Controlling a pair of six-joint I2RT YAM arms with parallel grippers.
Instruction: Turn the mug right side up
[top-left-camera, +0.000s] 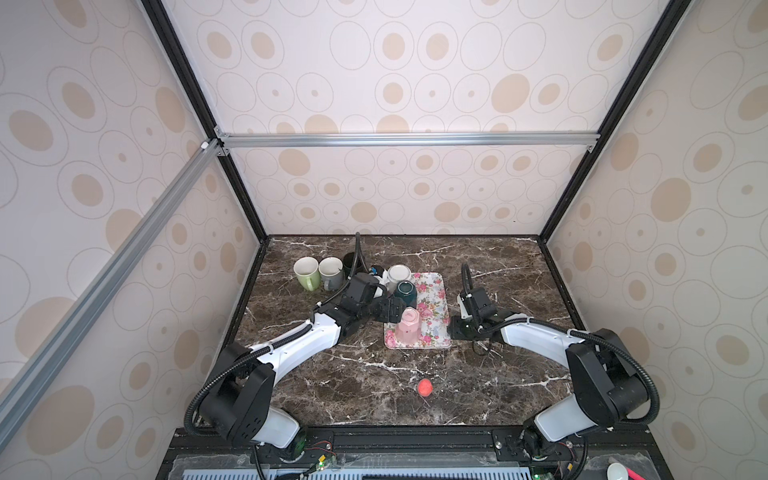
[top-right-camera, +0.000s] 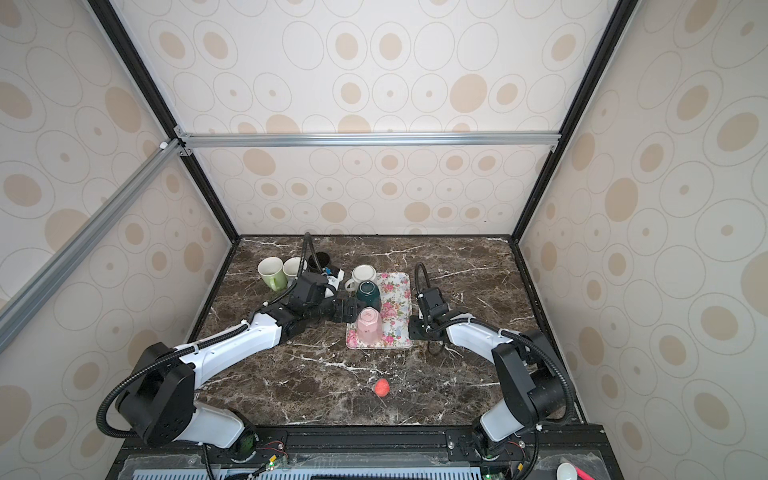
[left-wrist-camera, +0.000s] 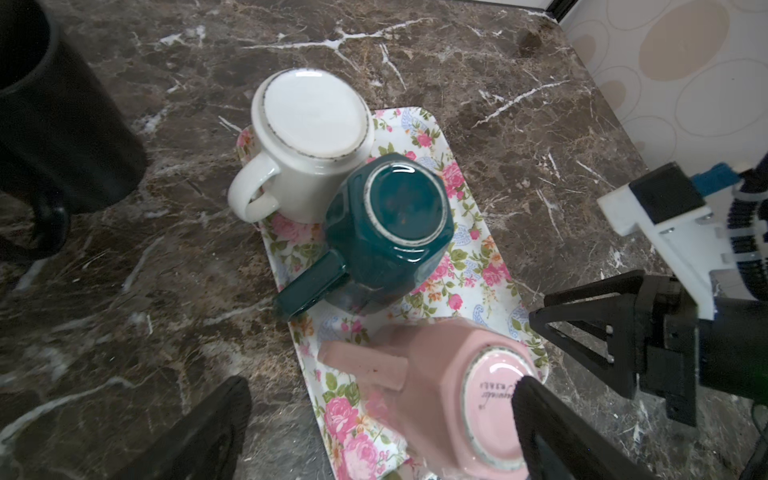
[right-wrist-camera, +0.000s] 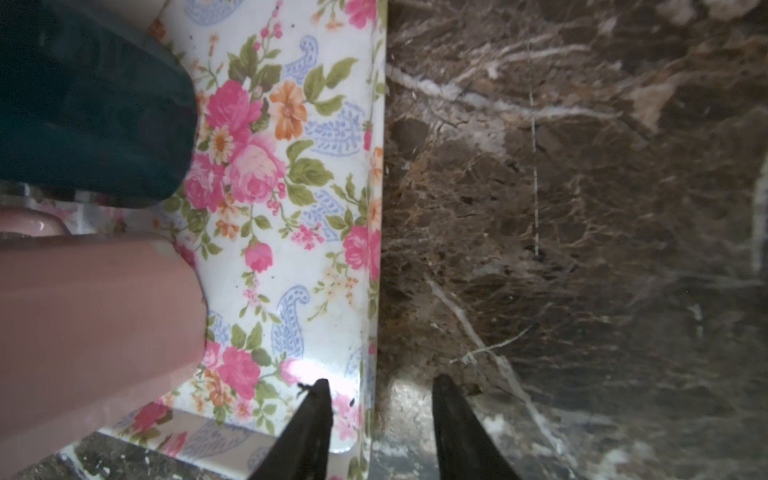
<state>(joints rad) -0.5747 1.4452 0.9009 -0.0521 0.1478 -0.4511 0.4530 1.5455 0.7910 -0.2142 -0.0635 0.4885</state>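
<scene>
- The pink mug (left-wrist-camera: 457, 395) sits upside down, base up, at the near end of the floral tray (top-left-camera: 436, 291) on the marble desk (top-left-camera: 498, 270).
- The left hand (left-wrist-camera: 380, 388) is spread wide. Its fingers (left-wrist-camera: 552, 424) stand on either side of the pink mug without closing on it, and one tip crosses over the mug's base.
- The right hand (right-wrist-camera: 380, 386) is partly open at the tray's right edge, near the front corner. One finger is over the tray and one over the desk, with the rim between them, and it holds nothing.
- A teal mug (left-wrist-camera: 390, 232) and a white mug (left-wrist-camera: 307, 141), both inverted, stand just behind the pink one.
- A red ball (top-left-camera: 425, 387) lies well apart, nearer the front.
</scene>
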